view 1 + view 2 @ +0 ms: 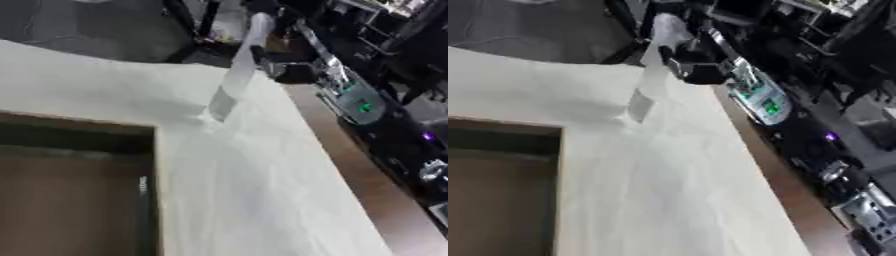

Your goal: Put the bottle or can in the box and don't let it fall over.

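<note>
The pictures are blurred and the table lies askew in both eye views.

Bottle (234,80): a clear, pale, slender body, standing on the white table (262,190) near its far right edge. Its base sits on the tabletop at the lower left end; the long axis runs up and to the right from there, so the top leans toward the upper right of the view. Given the tilt of the views, whether the bottle itself is truly upright or leaning cannot be told.

Right hand (284,70): a dark mass at the upper part of the bottle, coming in from the right side. It appears to be against the bottle's upper half, but whether the fingers are curled round it, pressed to it or spread cannot be told from these pictures. The arm behind it carries silver parts and a green light.

Box (74,195): brown cardboard, open at the top, at the lower left of the view, its dark far wall and right wall visible. The bottle stands outside it, beyond its far right corner and apart from it.

Left hand: it shows in neither view.
</note>
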`<state>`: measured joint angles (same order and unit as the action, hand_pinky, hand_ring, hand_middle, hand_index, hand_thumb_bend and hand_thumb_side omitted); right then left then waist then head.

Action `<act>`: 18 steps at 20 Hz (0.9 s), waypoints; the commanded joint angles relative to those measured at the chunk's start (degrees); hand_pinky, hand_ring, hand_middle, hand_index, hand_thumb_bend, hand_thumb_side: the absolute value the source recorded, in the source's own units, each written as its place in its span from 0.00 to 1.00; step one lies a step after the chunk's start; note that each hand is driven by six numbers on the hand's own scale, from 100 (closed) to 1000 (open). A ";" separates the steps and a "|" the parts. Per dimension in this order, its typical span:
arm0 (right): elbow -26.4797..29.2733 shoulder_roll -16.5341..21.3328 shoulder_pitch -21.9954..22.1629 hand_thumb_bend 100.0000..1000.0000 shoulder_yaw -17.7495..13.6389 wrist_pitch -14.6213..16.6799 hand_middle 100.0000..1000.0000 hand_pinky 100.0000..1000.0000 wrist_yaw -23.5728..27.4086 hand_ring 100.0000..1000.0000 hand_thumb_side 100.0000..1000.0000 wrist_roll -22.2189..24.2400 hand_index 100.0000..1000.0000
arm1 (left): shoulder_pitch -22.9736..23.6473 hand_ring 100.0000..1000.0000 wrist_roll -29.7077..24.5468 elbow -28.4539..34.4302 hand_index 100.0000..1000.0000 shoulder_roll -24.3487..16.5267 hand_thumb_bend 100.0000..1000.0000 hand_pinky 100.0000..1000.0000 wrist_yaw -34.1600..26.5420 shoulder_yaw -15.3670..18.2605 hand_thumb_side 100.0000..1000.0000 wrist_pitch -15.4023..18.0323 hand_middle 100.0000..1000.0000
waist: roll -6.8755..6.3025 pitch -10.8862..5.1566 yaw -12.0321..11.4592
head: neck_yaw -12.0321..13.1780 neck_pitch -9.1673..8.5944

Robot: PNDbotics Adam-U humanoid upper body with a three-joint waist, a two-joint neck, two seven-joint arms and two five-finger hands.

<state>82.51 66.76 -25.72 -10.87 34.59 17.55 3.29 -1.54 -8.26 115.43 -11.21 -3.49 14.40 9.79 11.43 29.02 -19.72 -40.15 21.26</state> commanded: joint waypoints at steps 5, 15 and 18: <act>0.57 1.78 -0.55 0.10 -0.55 -0.18 0.72 0.91 0.41 0.85 0.00 0.16 0.73 | 0.67 0.28 -0.44 -0.84 0.83 0.28 0.05 0.59 0.71 -0.14 0.87 -0.68 0.74 | 0.05 -0.77 0.22 | -0.33 -0.51; 0.19 1.58 -0.60 0.17 -0.47 -0.08 0.55 0.89 -1.89 0.68 0.00 2.22 0.62 | 0.73 0.28 -0.28 -0.84 0.83 0.27 0.06 0.59 0.65 0.08 0.87 -0.65 0.74 | 0.08 -0.97 0.41 | -0.51 -0.45; 0.08 1.50 -0.64 0.17 -0.38 -0.31 0.51 0.87 -1.70 0.63 0.00 2.15 0.56 | 0.76 0.28 -0.27 -0.84 0.83 0.29 0.06 0.59 0.60 0.10 0.87 -0.71 0.74 | 0.07 -1.07 0.49 | -0.53 -0.41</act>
<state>82.48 66.72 -25.75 -10.54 34.37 15.90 5.40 -1.54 -8.28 115.51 -11.04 -3.49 14.67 9.78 11.56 29.03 -19.60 -40.43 21.25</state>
